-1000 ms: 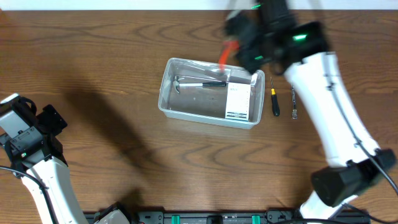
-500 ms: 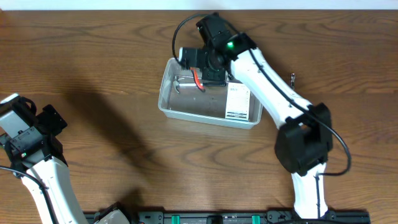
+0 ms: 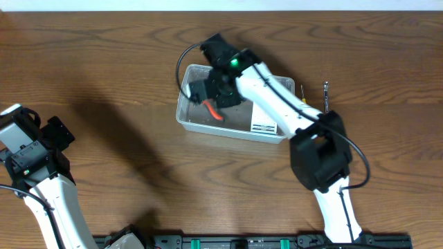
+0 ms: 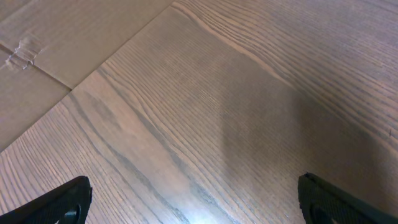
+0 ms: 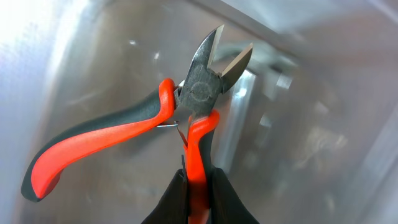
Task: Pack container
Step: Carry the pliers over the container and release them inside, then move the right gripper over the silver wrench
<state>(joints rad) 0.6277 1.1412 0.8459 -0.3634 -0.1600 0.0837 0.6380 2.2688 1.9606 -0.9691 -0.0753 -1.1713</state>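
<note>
The clear rectangular plastic bin with rounded corners (image 3: 221, 131) sits upright and open-topped, slightly skewed, just above the frame's centre.

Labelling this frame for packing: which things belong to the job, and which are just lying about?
In the job: container, white box inside it, red-handled cutters in the right gripper.
Lying about, maybe packed later: screwdriver, thin metal tool, both beside the container.

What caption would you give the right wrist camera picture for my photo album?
Right pincer grips one handle of red-and-black cutting pliers over the clear container.
</note>
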